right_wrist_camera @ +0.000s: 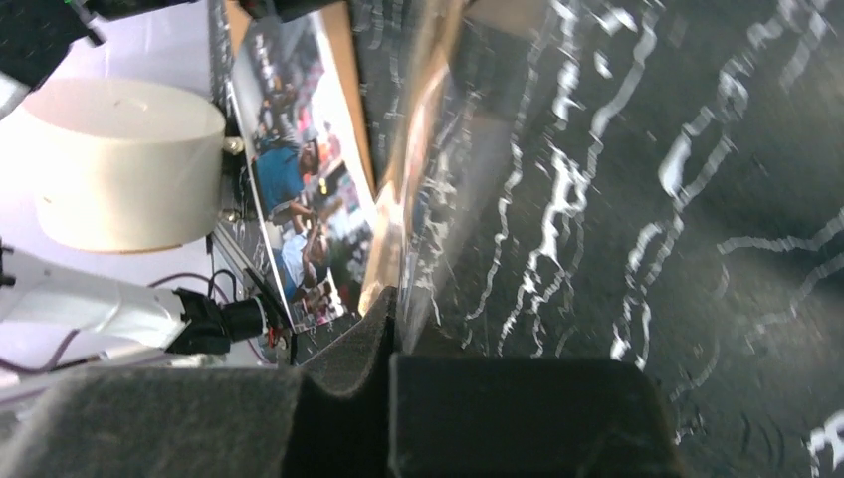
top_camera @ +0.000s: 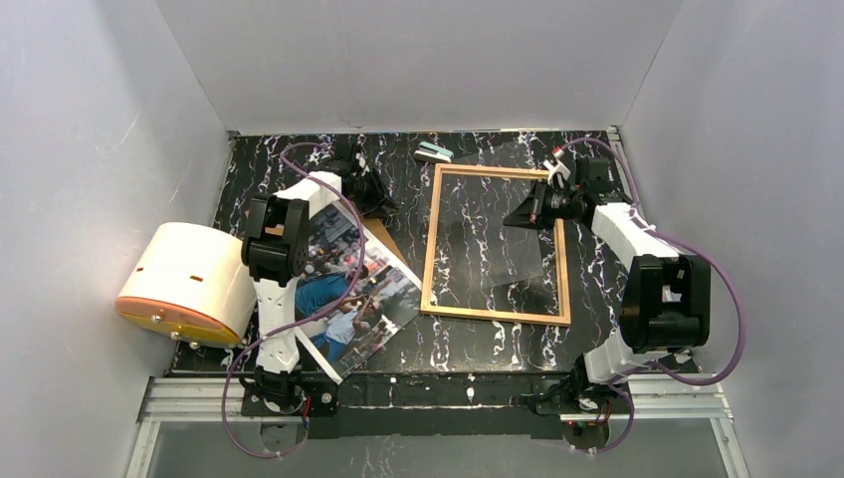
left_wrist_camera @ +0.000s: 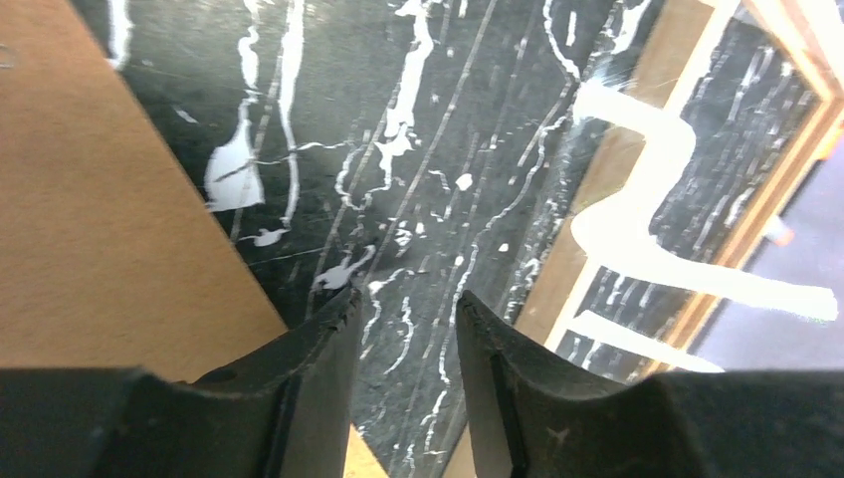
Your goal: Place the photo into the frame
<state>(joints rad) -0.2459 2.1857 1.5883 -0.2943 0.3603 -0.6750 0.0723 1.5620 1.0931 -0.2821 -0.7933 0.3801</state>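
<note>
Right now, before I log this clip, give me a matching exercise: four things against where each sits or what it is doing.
Things:
1. photo
2. frame
3. white drum
4. right gripper

Places or states:
a. closed on the edge of the clear pane
b. lying on the brown board, left of the frame
c. furthest left, beyond the photo
d. flat on the table, right of centre

Pairs: 1-b, 2-d, 3-c, 4-a
</note>
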